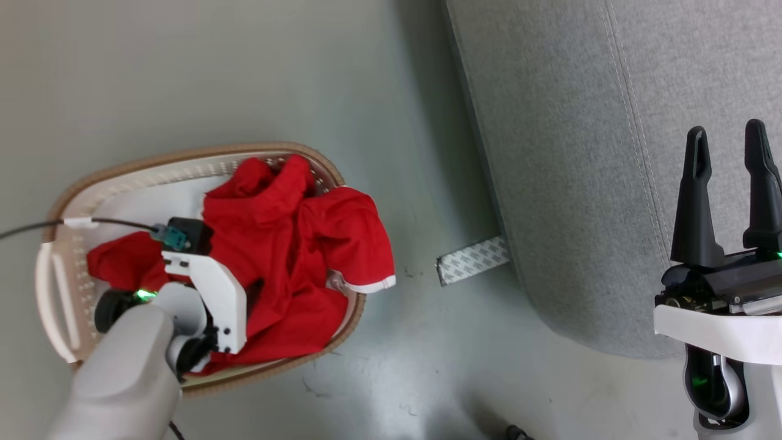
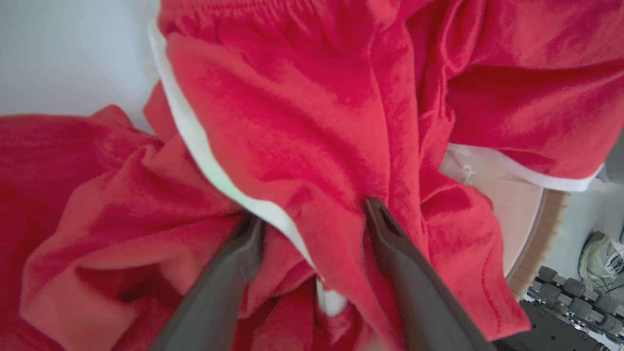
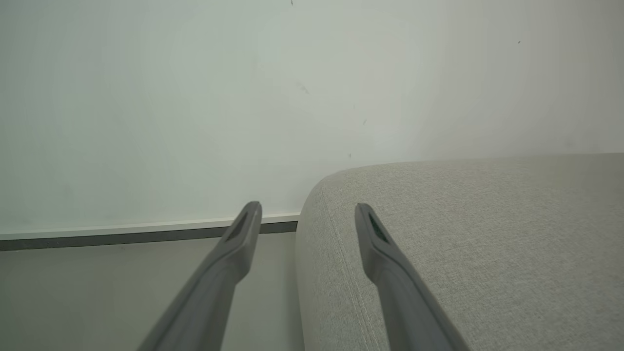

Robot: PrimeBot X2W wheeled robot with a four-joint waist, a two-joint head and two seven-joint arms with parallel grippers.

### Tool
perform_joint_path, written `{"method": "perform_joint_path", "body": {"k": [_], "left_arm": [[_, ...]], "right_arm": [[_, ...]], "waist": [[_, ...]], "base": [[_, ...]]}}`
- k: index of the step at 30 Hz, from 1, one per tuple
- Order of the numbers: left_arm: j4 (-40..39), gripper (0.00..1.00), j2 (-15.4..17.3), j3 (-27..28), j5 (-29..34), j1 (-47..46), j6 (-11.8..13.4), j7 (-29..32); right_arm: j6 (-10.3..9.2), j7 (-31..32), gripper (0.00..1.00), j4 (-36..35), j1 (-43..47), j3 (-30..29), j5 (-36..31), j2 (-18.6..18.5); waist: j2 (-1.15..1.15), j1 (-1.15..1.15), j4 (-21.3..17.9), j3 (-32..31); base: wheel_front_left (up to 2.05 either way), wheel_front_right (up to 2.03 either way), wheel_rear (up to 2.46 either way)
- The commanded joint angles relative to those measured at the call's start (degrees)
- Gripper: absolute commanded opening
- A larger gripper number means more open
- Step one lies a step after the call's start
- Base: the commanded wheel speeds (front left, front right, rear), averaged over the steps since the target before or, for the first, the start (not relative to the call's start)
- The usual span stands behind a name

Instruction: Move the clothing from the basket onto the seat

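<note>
The soft red garment [image 1: 287,244] with its white hem lies crumpled in the oval perforated basket [image 1: 183,156] at lower left, one end spilling over the brown rim above smooth open floor [image 1: 366,91]. The left wrist view alone shows the left pincer [image 2: 312,214] spread open, a fold between its fingers. The right pincer [image 1: 727,137], open and empty, hovers over the grey woven seat [image 1: 580,153] with its rounded edge.

Head camera looks steeply down: basket [image 1: 201,153] left, seat [image 1: 580,183] right. Left wrist camera sits tight against the clothing [image 2: 292,122], sharing the basket rim. Right wrist camera looks low over the seat corner toward a wall [image 3: 195,97].
</note>
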Motion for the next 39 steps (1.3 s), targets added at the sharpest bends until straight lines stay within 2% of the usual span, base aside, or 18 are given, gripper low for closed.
{"method": "perform_joint_path", "body": {"k": [1,4,5,6,7,15,26,33,39], "left_arm": [[-0.16,1.0,1.13,-0.87,-0.83,-0.89,-0.13,0.56],[0.76,1.0,2.05,-2.79,-2.01,-1.83,-0.13,1.56],[1.13,0.75,2.18,-3.64,-2.08,-2.02,-0.13,2.06],[1.27,0.26,2.13,-4.48,-2.41,-2.14,-0.13,2.36],[1.26,0.0,2.2,-5.17,-2.88,-2.39,-0.13,2.38],[0.68,0.0,1.03,-9.08,-6.61,-1.95,-0.13,-4.71],[-0.02,0.0,-2.32,-13.02,-11.51,3.04,-0.14,-18.69],[-3.2,0.0,-3.9,-14.56,-13.33,5.88,-0.15,-24.5],[-8.31,0.0,-4.55,-15.17,-13.6,7.94,0.27,-27.19]], "right_arm": [[-0.12,0.02,1.0,-0.13,-0.58,0.16,0.66,-0.07],[-0.12,0.02,1.0,-0.03,-0.57,0.51,1.05,-0.08],[-0.12,0.02,1.0,0.02,-0.6,0.64,1.07,-0.07],[-0.12,0.02,1.0,0.06,-0.61,0.71,0.99,-0.08],[-0.12,0.02,1.0,0.12,-0.62,0.75,0.99,-0.07],[-0.12,0.02,1.0,1.54,-1.08,0.48,-0.94,-0.1],[-0.12,0.01,1.0,5.33,2.59,-0.35,-6.81,-0.13],[-0.12,0.02,1.0,8.32,6.21,0.17,-8.36,-0.14],[-0.12,0.02,1.0,10.48,10.37,0.82,-8.95,-0.13]], "waist": [[0.0,-0.01,-0.84,1.0],[0.0,-0.01,-1.22,1.69],[0.0,-0.01,-1.28,1.81],[0.0,-0.01,-1.27,1.9],[0.0,-0.01,-1.22,1.93],[0.0,-0.01,1.7,-2.69],[0.0,-0.01,10.11,-19.42],[0.0,-0.01,15.23,-29.02],[0.0,-0.01,19.18,-36.34]], "base": [[0.0,0.0,0.0],[0.0,0.0,0.0],[0.0,0.0,0.0],[0.0,0.0,0.0],[0.0,0.0,0.0],[0.0,0.0,0.0],[0.0,0.0,0.0],[0.0,0.0,0.0],[0.0,0.0,0.0]]}}
